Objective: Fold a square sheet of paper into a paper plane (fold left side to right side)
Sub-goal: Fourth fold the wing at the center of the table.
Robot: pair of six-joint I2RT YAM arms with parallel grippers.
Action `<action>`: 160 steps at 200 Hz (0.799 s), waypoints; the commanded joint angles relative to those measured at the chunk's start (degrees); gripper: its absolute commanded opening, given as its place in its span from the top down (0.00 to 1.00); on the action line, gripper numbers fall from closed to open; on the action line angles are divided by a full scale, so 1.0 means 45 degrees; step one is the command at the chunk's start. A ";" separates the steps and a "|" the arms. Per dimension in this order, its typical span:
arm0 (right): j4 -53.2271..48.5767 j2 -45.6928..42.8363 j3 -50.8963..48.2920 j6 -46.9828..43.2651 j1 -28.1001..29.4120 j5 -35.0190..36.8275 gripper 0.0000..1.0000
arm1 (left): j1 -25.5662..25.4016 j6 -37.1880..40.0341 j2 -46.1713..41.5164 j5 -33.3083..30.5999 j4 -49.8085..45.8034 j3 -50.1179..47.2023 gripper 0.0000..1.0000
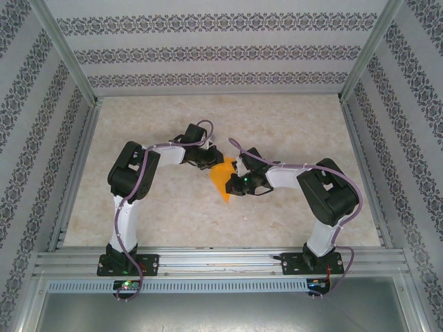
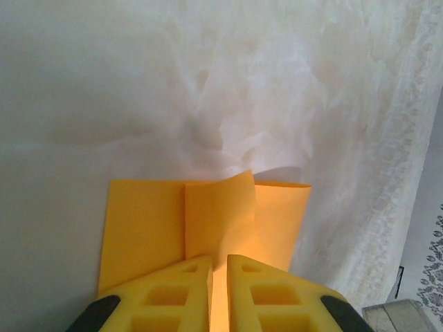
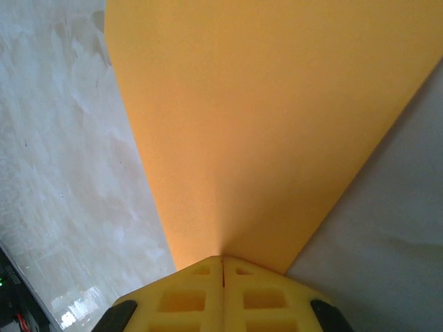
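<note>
Right tool clamps the square sheet of paper (image 1: 223, 181), left tool part open at it, over a marbled table (image 1: 159, 221) between patterned walls (image 1: 208, 52).

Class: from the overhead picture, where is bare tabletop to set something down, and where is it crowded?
Free: the far strip of marbled beige tabletop along the patterned back wall, and the near patch between the arm bases. Crowded: the centre, where right gripper pinches the thin orange paper sheet and left gripper is part open at it.

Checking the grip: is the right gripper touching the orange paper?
Touching. The right wrist view shows the right gripper shut on the orange paper, which fans out from between its jaws.
</note>
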 commanded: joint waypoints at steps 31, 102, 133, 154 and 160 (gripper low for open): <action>-0.3288 0.1060 -0.1122 -0.0161 0.0182 0.1577 1.00 | 0.0961 0.0256 0.1029 -0.2466 0.0902 0.0937 0.85; -0.3294 0.1061 -0.1073 -0.0153 0.0146 0.1558 1.00 | 0.1078 0.0078 0.1620 -0.2687 0.0977 0.1818 0.85; -0.3357 0.0966 -0.1024 -0.0234 0.0045 0.1558 1.00 | 0.1165 0.0090 0.1840 -0.2624 0.0869 0.2281 0.84; -0.3362 0.0857 -0.1011 -0.0278 -0.0081 0.1529 1.00 | 0.1161 0.0217 0.1675 -0.2551 0.0738 0.2463 0.84; -0.3377 0.0813 -0.1005 -0.0316 -0.0129 0.1519 1.00 | 0.1186 0.0330 0.1543 -0.2570 0.0656 0.2452 0.84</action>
